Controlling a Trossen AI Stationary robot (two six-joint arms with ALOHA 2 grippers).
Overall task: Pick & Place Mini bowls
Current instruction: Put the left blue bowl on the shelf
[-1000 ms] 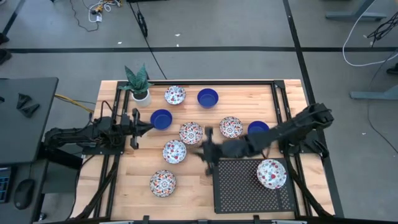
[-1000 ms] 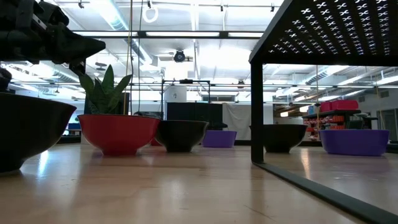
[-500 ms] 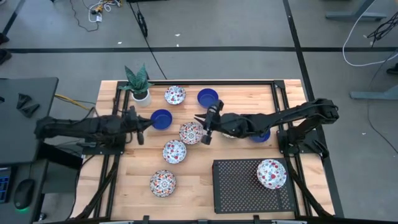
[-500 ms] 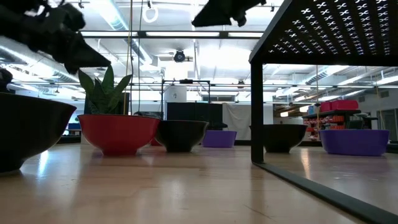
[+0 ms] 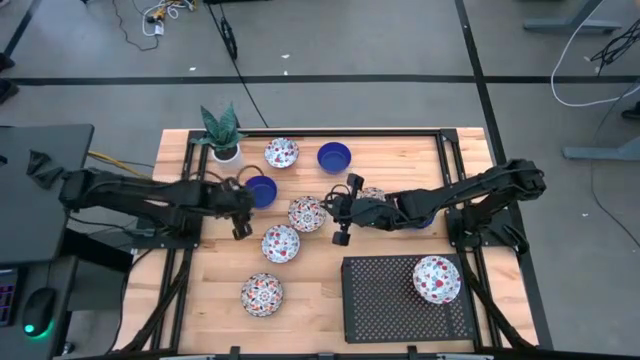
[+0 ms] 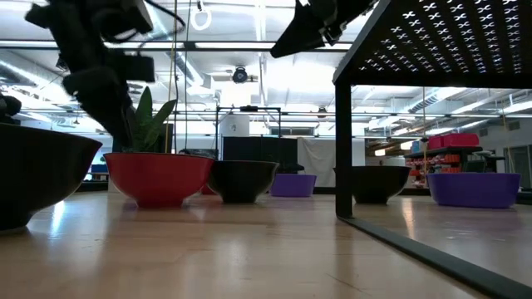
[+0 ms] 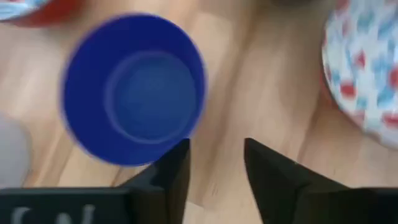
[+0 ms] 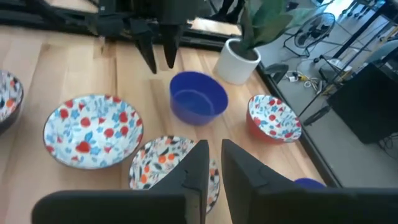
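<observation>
Several mini bowls stand on the wooden table. A blue bowl (image 5: 262, 190) (image 7: 134, 90) is near the plant. My left gripper (image 5: 240, 208) (image 7: 214, 165) hangs open just at its near-left side, fingers pointing down, above the wood. A floral bowl (image 5: 307, 213) (image 8: 177, 168) stands at the middle. My right gripper (image 5: 340, 215) (image 8: 214, 165) hovers by its right side with a narrow gap between its fingers and nothing in it. Another floral bowl (image 5: 437, 278) rests on the black perforated rack (image 5: 390, 305).
More bowls: floral (image 5: 282, 153), blue (image 5: 334, 157), floral (image 5: 281, 243), floral (image 5: 262, 292), and two partly under the right arm, floral (image 5: 372, 197) and blue (image 5: 415, 212). A potted plant (image 5: 222, 135) stands at the far left corner. Bare wood lies at the near left.
My left gripper has come down beside the blue bowl and has tipped its fingers down. My right gripper has left the rack's far-left corner, swung toward the far edge, then come back a little to the middle floral bowl.
</observation>
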